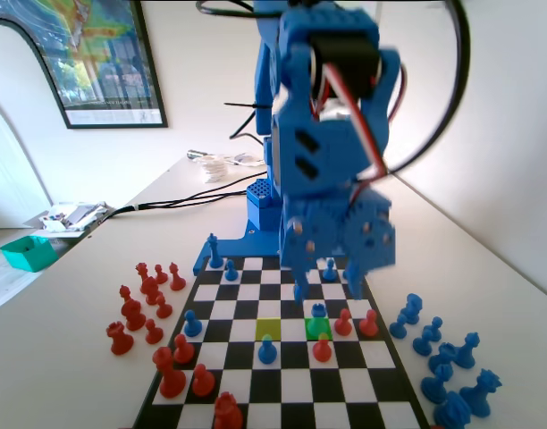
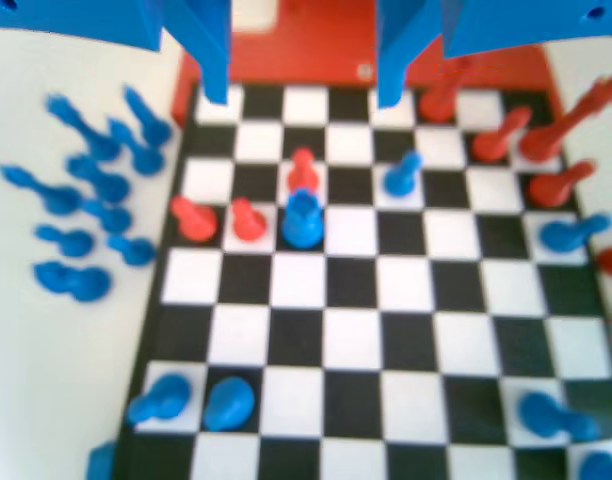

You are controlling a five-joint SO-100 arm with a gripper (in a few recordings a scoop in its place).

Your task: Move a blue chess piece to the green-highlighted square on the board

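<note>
Your gripper (image 2: 301, 95) hangs with jaws spread and empty above the blue chess piece (image 2: 303, 218) (already standing upright on the green-highlighted square (image 1: 317, 329)), which lies below and between them.

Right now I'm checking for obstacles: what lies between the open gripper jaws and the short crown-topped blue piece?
In the wrist view, one red pawn stands between the gripper and the crown-topped blue piece; otherwise bare board.

The plain white table (image 1: 95, 375) carries the black-and-white chequered board (image 1: 282, 380). In the fixed view, captured red plastic pieces (image 1: 144, 304) stand left of it, blue ones (image 1: 443, 357) right, a teal tray (image 1: 28, 253) further off.
</note>
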